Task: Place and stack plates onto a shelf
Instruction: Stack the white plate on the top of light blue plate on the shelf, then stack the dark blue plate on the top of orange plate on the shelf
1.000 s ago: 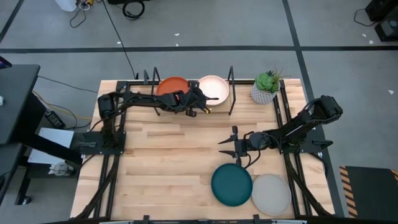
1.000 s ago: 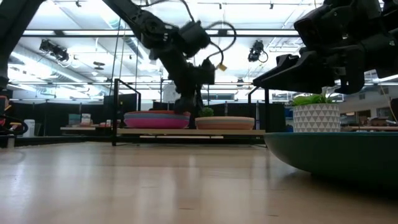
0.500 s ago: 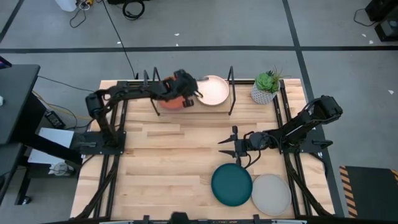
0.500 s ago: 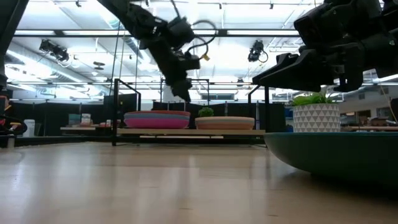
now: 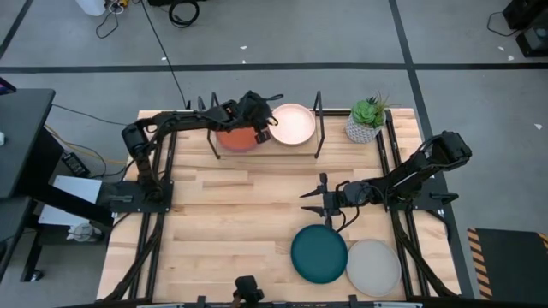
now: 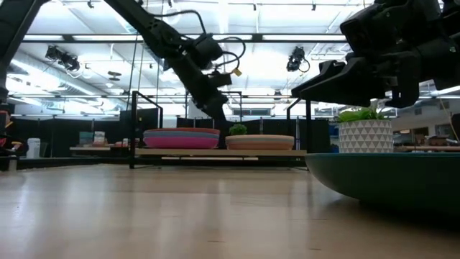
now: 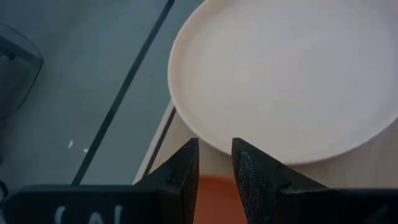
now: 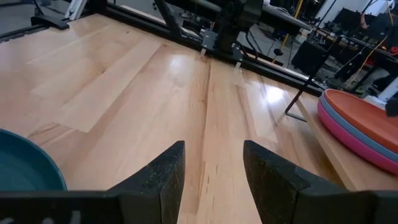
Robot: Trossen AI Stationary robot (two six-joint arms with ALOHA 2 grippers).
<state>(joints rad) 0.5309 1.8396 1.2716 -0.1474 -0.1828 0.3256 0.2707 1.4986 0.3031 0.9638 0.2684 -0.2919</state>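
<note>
The left arm reaches from the table's (image 5: 214, 222) left edge along the far edge, and the left pincer (image 5: 261, 120) hangs above the shelf (image 5: 295, 144), over the seam between the plate stack and the cream plate (image 5: 293, 124). In the left wrist view its two fingers (image 7: 186, 168) stand close together with only a thin gap and nothing between them, so the pincer is nearly clenched and empty. The shelf sits against the table's far edge, its black upright frames at either end. On the shelf's left half lies the stack, topped by the orange plate (image 5: 235, 137); the low view shows the magenta plate (image 6: 181, 142) at the bottom with a blue layer above it, under the orange rim. On the shelf's right half the cream plate lies alone, just beside the stack. A potted plant (image 5: 366, 118) in a white pot stands near the table's far right corner, beside the shelf. The right arm comes in from the table's right edge, and the right pincer (image 5: 315, 201) is held above the bare wood near the table's middle, its fingers (image 8: 165, 171) partly open with nothing held. Near the table's front edge, to the right of centre, the dark teal plate (image 5: 318, 252) lies flat, and the grey plate (image 5: 374, 266) lies just beside it on its right, their rims touching or nearly so.
</note>
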